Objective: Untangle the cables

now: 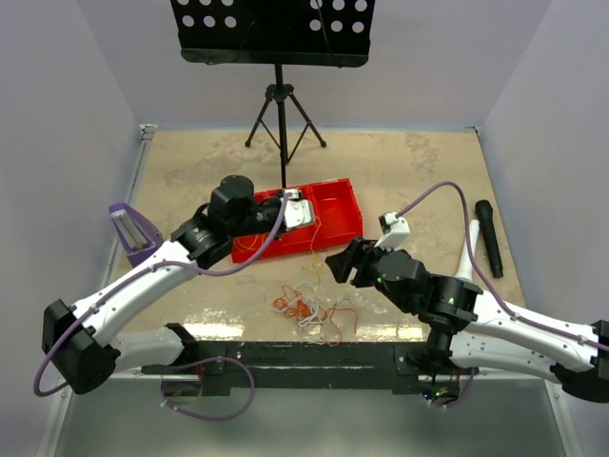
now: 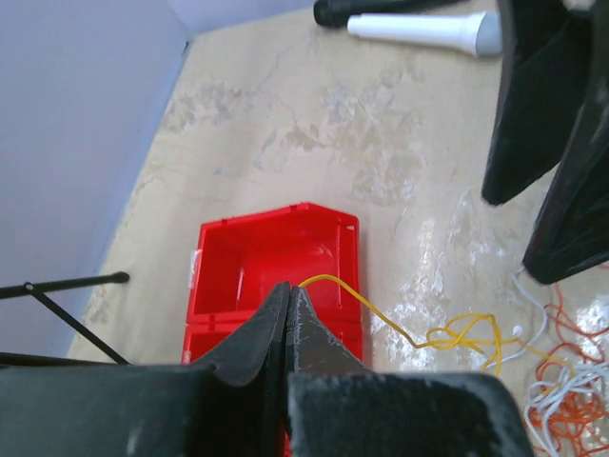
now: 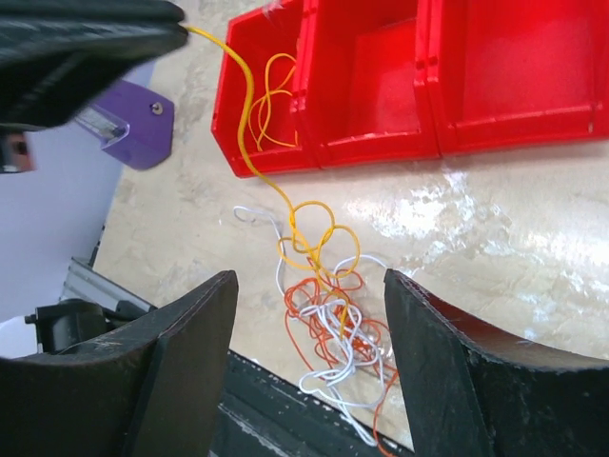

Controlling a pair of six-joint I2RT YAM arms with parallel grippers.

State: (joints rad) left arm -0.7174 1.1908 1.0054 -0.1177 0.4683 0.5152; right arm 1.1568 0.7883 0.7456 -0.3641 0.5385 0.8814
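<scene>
The cables (image 1: 309,309) lie as a small clump of orange, white and yellow wires near the table's front edge, and show again as a clump (image 3: 338,328) in the right wrist view. A yellow cable (image 2: 381,319) rises from the clump to my left gripper (image 2: 290,288), which is shut on its end above the red tray (image 2: 271,252). That yellow strand (image 3: 249,143) runs slack up to the left gripper (image 3: 176,29). My right gripper (image 3: 309,281) hangs open above the clump, touching nothing. More yellow wires (image 3: 271,100) lie in one tray compartment.
The red tray (image 1: 338,205) with three compartments sits mid-table. A purple block (image 1: 131,228) stands at the left, a black microphone (image 1: 490,238) at the right, and a music stand tripod (image 1: 281,105) at the back. Walls enclose the table.
</scene>
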